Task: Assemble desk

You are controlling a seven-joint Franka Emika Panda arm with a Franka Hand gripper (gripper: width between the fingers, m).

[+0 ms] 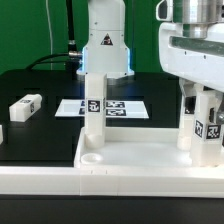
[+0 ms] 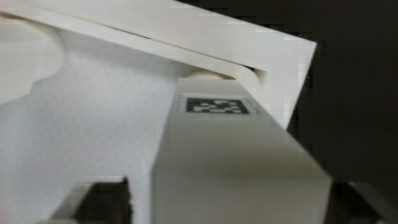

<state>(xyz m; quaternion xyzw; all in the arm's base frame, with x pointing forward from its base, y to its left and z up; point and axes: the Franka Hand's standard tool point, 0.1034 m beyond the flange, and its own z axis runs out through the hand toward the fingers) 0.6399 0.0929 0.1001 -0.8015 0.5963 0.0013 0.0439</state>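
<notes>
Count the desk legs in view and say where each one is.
4. One leg stands upright in the desk top near its far corner on the exterior view's left; two more legs stand by the pincer on the right; a loose leg lies on the table at left. Others may be hidden.

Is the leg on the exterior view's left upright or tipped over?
Upright. The leg stands straight in the desk top, at its far corner, its tag facing the camera.

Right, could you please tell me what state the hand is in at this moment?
Hand: looks open, its fingers standing on either side of a leg on the right, with a dark gap showing beside the leg in the wrist view.
</notes>
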